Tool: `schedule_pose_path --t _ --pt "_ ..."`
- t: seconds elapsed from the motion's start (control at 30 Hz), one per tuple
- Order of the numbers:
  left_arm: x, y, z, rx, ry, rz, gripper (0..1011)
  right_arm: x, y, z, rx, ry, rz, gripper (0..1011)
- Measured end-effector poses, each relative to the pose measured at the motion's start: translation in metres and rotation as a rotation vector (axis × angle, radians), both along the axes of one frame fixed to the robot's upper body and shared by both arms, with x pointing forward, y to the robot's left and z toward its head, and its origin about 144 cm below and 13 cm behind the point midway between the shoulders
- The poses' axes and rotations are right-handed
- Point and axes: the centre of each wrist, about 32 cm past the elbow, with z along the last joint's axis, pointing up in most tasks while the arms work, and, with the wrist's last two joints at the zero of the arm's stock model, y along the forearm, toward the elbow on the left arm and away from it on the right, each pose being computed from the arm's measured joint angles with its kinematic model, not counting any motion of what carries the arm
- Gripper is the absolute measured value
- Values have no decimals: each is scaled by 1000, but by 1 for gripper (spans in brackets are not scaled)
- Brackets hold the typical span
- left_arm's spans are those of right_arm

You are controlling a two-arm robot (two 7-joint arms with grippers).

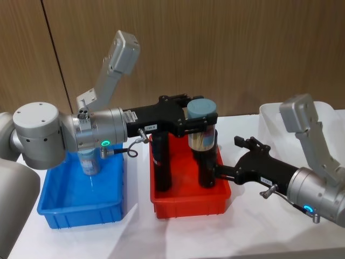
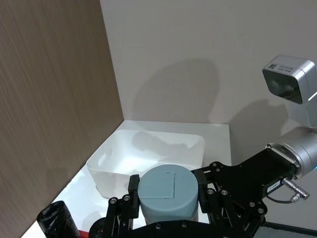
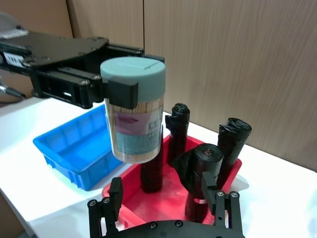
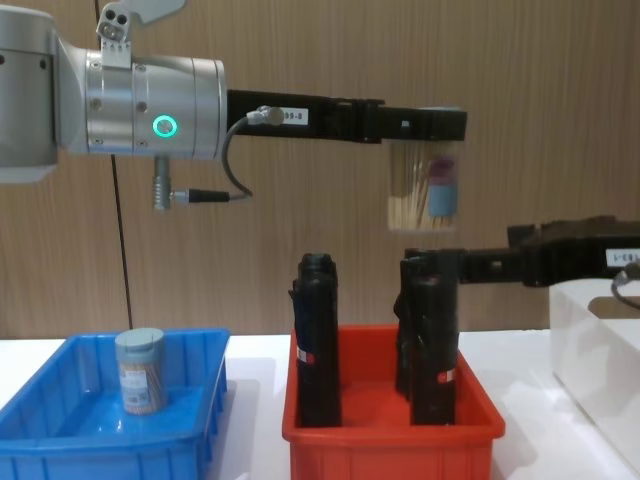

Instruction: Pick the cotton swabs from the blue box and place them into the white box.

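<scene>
My left gripper is shut on a cotton swabs jar with a pale blue lid, holding it upright in the air above the red bin. The wrist views show the same jar pinched at its lid. A second cotton swabs jar stands in the blue box at the left. The white box sits at the far right, beyond my right arm. My right gripper is open, low beside the red bin's right wall.
Several tall black cylinders stand upright in the red bin, between the blue box and the white box, under the held jar. A wood-panelled wall runs behind the table.
</scene>
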Motion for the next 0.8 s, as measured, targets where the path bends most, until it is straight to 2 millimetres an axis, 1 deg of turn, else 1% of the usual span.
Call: schedule_pose_path --t 0.43,0.8 --pt "0 0 0 -1 0 0 668 -1 -2 9 80 32 35 1002" --pt "0 0 0 0 0 0 669 0 3 15 105 33 62 1002"
